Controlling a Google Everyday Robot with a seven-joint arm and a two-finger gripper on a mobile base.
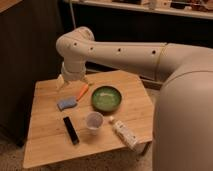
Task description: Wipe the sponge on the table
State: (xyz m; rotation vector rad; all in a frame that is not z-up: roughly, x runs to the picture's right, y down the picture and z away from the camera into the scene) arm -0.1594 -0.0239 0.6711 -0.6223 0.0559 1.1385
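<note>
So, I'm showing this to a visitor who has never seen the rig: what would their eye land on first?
Probably the big white arm sweeping in from the right, its open pincer hanging over the back left of the wooden table. Next comes the bright green bowl near the table's middle. The blue-grey sponge lies to the bowl's left, close by the pincer and not gripped.
</note>
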